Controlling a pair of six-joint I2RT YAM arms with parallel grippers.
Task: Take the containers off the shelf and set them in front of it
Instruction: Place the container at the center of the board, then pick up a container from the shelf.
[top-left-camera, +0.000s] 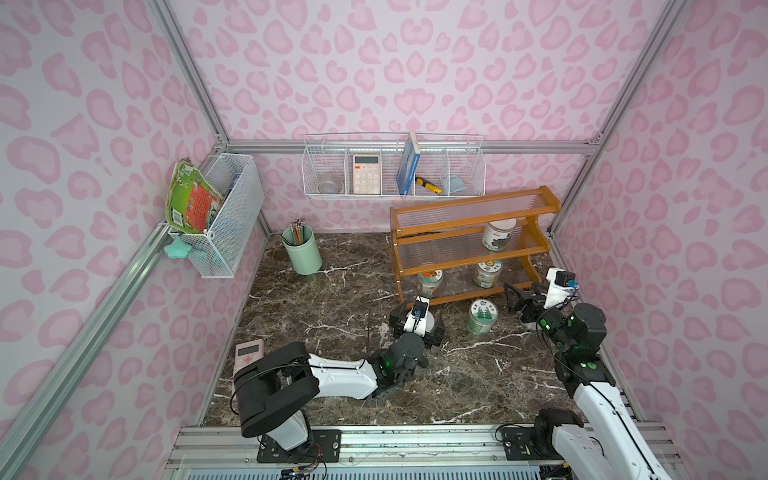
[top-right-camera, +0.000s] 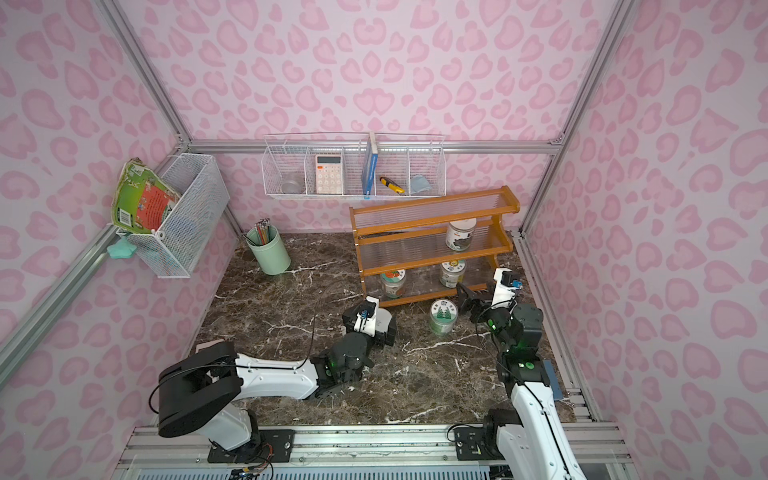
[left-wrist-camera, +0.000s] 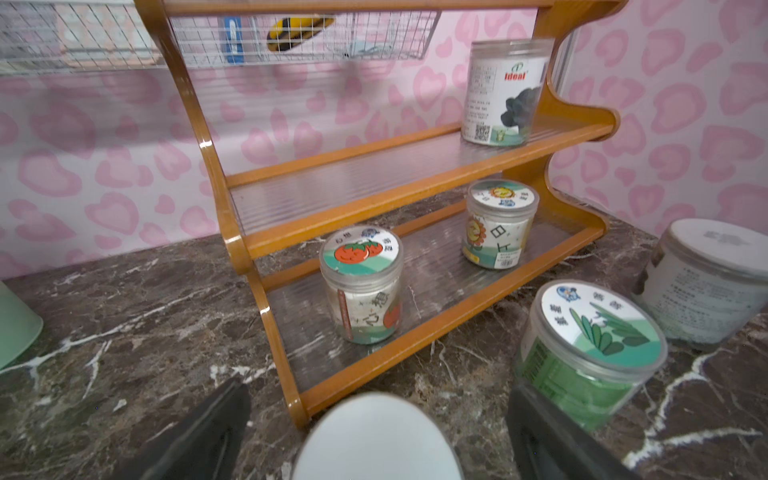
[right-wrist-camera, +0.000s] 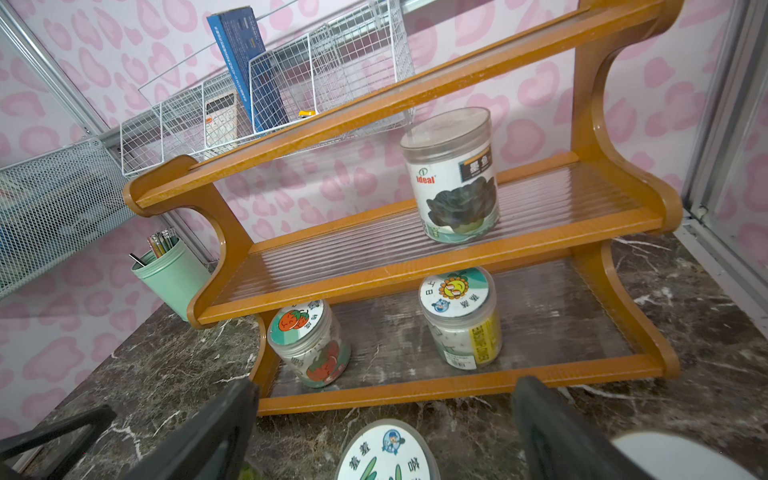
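The orange-brown shelf (top-left-camera: 465, 249) stands at the back right. Three containers are on it: a dark-labelled jar (top-left-camera: 498, 235) on the middle tier, and a tomato-lid jar (left-wrist-camera: 361, 286) and a sunflower-lid jar (left-wrist-camera: 498, 224) on the bottom tier. On the table in front stand a green jar (top-left-camera: 482, 318), a white-lidded jar (left-wrist-camera: 376, 436) and another white jar (left-wrist-camera: 706, 278). My left gripper (top-left-camera: 417, 328) is open, its fingers (left-wrist-camera: 199, 432) either side of the white-lidded jar with gaps. My right gripper (top-left-camera: 519, 299) is open and empty beside the green jar (right-wrist-camera: 386, 453).
A mint-green pencil cup (top-left-camera: 302, 253) stands left of the shelf. White wire baskets hang on the back wall (top-left-camera: 392, 170) and on the left wall (top-left-camera: 226, 220). A pink calculator (top-left-camera: 248, 353) lies near the left arm's base.
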